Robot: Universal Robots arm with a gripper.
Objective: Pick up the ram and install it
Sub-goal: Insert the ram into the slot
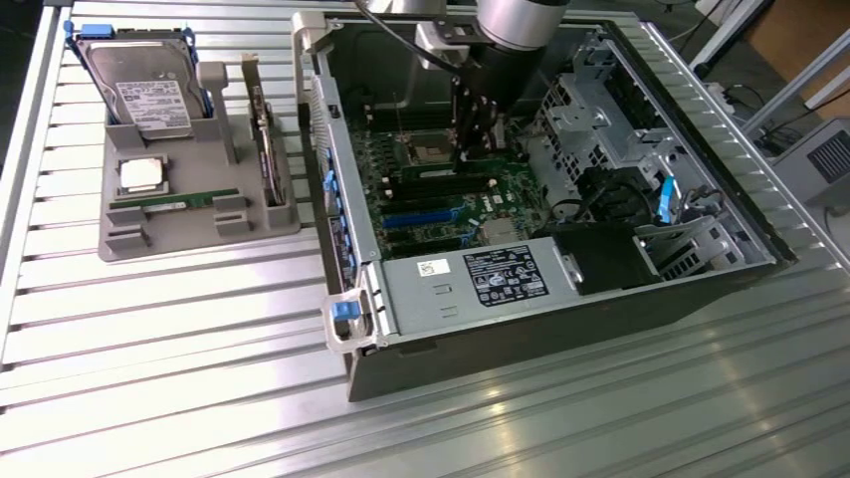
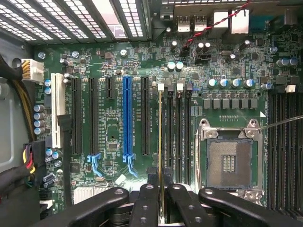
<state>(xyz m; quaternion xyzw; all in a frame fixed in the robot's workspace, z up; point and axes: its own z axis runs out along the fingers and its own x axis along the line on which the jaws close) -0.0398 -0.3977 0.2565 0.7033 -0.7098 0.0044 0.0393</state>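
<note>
My gripper point(image 1: 475, 134) reaches down inside the open computer case point(image 1: 348, 329), over the green motherboard point(image 1: 439, 204). In the wrist view its black fingers point(image 2: 146, 205) are shut on the ram point(image 2: 160, 142), seen edge-on as a thin green and gold strip. The ram stands upright, in line with the outermost of several black memory slots point(image 2: 178, 137) beside the processor socket point(image 2: 230, 161). Whether it is seated in that slot I cannot tell. A second ram stick point(image 1: 173, 202) lies in the grey tray point(image 1: 199, 237) on the exterior view's left.
The tray also holds a hard drive point(image 1: 139, 90), a silver processor chip point(image 1: 142, 174) and an upright expansion card point(image 1: 266, 149). A power supply point(image 1: 485, 279) and drive cages point(image 1: 598, 110) crowd the case. A blue card slot point(image 2: 127, 118) and cables point(image 2: 26, 161) lie near the memory slots.
</note>
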